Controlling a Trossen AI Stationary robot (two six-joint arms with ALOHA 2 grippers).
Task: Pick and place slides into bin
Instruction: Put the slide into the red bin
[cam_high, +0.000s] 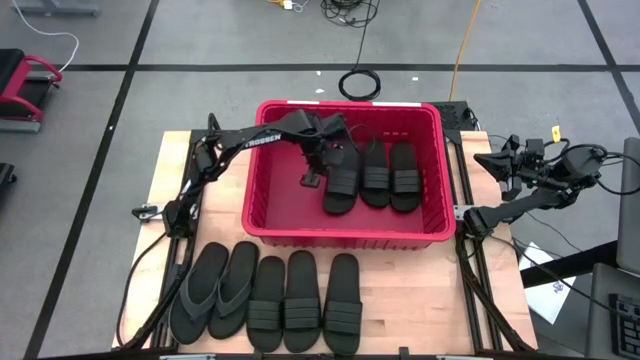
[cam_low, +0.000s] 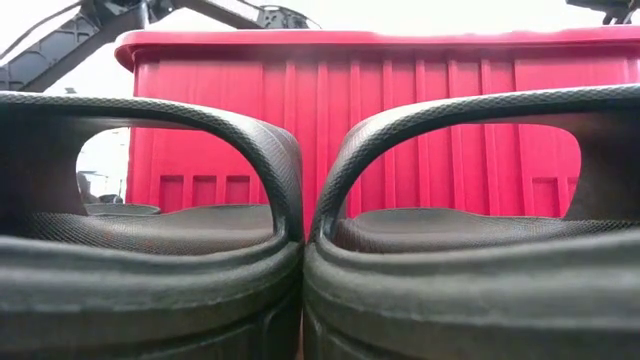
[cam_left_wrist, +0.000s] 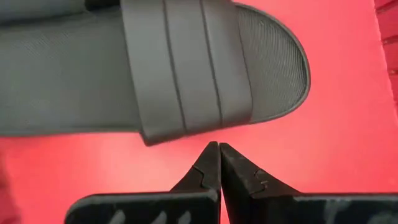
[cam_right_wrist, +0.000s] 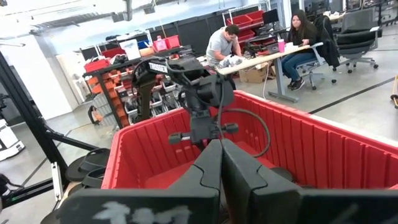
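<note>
The red bin (cam_high: 262, 160) stands at the table's middle; three black ribbed-strap slides (cam_high: 375, 175) lie side by side on its floor, toward its right wall. My left gripper (cam_high: 312, 178) is inside the bin, shut and empty, just left of the leftmost slide (cam_left_wrist: 186, 68), its fingertips (cam_left_wrist: 217, 149) close beside that slide's edge. Five more slides lie in a row at the table's near edge: two thong slides (cam_high: 215, 290) on the left and three ribbed ones (cam_high: 300, 300). My right gripper (cam_high: 487, 158) is shut and empty off the bin's right side.
The bin's left half (cam_high: 280, 200) is bare floor. The low view shows two near slides (cam_low: 150, 250) close up, with the bin's ribbed wall (cam_low: 420, 130) behind. Beyond the table, people sit at a desk (cam_right_wrist: 261, 59); a cable coil (cam_high: 358, 83) lies on the floor.
</note>
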